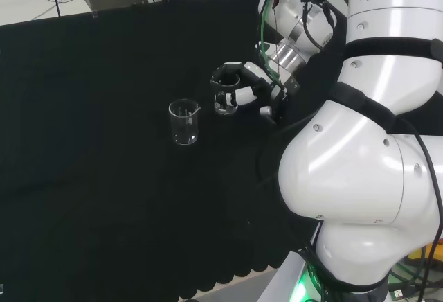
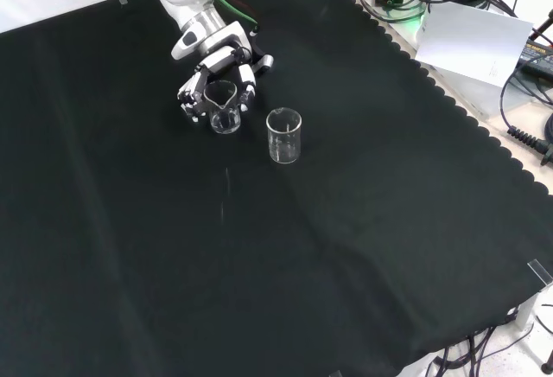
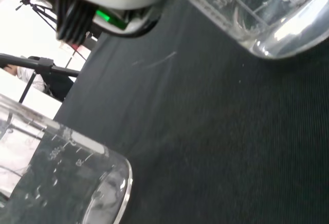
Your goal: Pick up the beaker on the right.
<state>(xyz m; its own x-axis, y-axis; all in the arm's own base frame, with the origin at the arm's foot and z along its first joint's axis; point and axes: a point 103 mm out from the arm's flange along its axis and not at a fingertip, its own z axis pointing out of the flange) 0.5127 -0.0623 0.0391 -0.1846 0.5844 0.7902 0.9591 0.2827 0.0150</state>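
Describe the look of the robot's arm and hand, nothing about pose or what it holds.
The arm is made of big glossy white rounded links with black bands at the joints and a silvery metal section near the wrist. Green and black cables loop along its upper part. The hand is black and white, with white finger segments over black parts.

Two clear glass beakers stand upright on the black cloth covering the bench. In the head view, the smaller clear glass beaker stands right of and slightly farther off than the larger clear glass beaker, the two near each other but apart. In the front view, the smaller beaker lies up and left of the larger one. The black and white robot hand curls around the smaller beaker, fingers on both sides of it. The white arm links stand to the head view's right.
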